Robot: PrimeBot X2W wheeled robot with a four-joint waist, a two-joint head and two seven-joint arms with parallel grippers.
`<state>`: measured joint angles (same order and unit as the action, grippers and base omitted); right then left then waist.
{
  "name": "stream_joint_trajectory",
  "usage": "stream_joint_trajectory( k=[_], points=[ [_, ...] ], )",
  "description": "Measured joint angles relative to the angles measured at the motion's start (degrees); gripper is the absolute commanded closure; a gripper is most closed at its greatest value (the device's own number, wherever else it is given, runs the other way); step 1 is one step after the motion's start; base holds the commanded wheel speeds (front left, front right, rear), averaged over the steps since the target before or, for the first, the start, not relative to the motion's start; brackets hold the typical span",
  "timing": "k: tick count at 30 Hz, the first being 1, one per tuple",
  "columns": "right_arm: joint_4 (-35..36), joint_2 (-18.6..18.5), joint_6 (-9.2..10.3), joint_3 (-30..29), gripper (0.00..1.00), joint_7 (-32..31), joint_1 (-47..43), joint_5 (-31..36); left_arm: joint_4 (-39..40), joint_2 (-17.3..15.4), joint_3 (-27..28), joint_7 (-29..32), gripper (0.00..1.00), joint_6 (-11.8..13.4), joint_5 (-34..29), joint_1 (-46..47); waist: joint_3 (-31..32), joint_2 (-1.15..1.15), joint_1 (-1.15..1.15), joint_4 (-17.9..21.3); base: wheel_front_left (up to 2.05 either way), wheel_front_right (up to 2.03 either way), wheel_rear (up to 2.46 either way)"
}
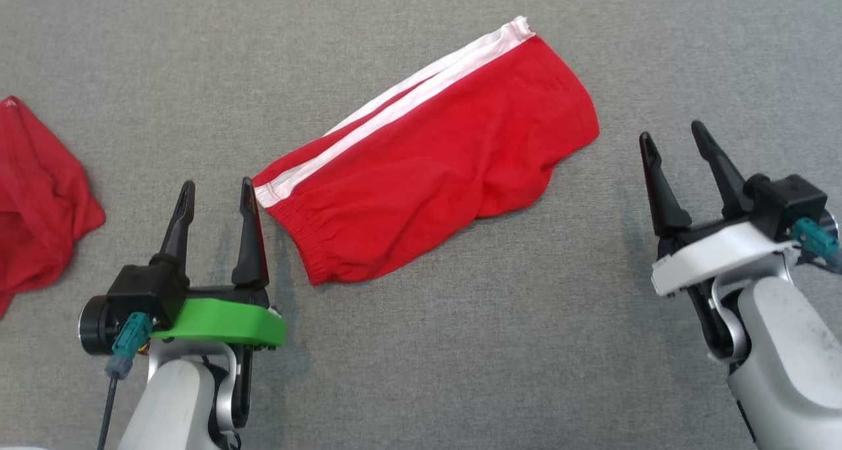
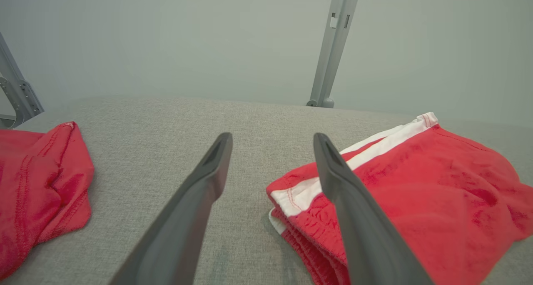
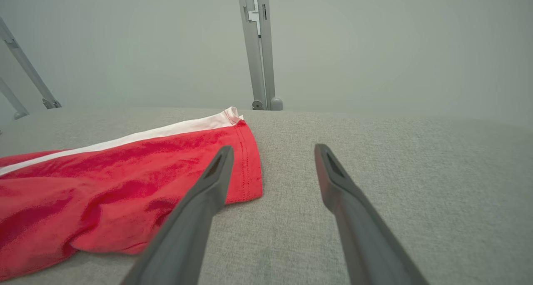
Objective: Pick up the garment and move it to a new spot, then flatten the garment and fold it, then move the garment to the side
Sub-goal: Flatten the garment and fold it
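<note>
Pincers spread and empty, our left pincer (image 1: 218, 183) hovers just beside the waistband end of the red garment (image 1: 434, 174) and our right pincer (image 1: 671, 131) near its hem; lying on the table (image 1: 460, 371), it looks folded once, so we judge the next move is gripping it to shift it aside.

A crumpled red cloth (image 1: 36, 193) lies at the left edge of the grey fabric counter (image 1: 460, 345), partly cut off from view. Beyond the counter's far edge a grey metal post (image 2: 333, 47) rises against a pale wall (image 2: 166, 39), and a slanted metal brace (image 2: 16, 93) shows at the left.
</note>
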<state>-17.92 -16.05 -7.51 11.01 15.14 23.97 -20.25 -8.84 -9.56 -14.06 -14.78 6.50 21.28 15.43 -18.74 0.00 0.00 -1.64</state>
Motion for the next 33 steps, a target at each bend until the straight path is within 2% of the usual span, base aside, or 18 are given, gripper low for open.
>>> stream_joint_trajectory(
  k=[6, 16, 19, 26, 33],
  points=[
    [3.0, 2.3, 0.0, -2.2, 0.0, 0.0, -6.3, 1.1, -0.9, -0.2, 1.0, 0.0, 0.0, 0.0, -0.2, -3.7, 2.7, 0.0, 0.0, 2.3, 0.0, 0.0, 0.0],
    [4.4, 3.4, 0.01, -3.2, 0.0, 0.0, -8.2, 1.3, -1.7, -0.2, 0.5, 0.0, 0.0, -0.5, -0.1, -4.1, 4.7, 0.0, 0.0, 2.9, 0.0, 0.0, 0.0],
    [4.2, 2.7, 0.0, -2.9, 0.0, 0.0, -7.4, 0.9, -1.6, -0.2, 0.3, 0.0, 0.0, -0.8, 0.0, -3.6, 4.3, 0.0, 0.0, 2.5, 0.0, 0.0, 0.0],
    [-3.4, -1.3, 0.0, 0.8, 0.0, 0.0, 4.3, -1.4, -0.8, 0.7, -0.3, 0.0, 0.0, -1.1, 0.4, -0.3, 0.5, 0.0, 0.0, 0.6, 0.0, 0.0, 0.0],
    [-13.8, -2.5, 0.01, 8.6, 0.0, 0.0, 13.7, -4.0, -1.4, 2.2, -1.1, 0.0, 0.0, -2.1, -0.2, 2.9, -3.8, 0.0, 0.0, -2.5, 0.0, 0.0, 0.0]
  ],
)
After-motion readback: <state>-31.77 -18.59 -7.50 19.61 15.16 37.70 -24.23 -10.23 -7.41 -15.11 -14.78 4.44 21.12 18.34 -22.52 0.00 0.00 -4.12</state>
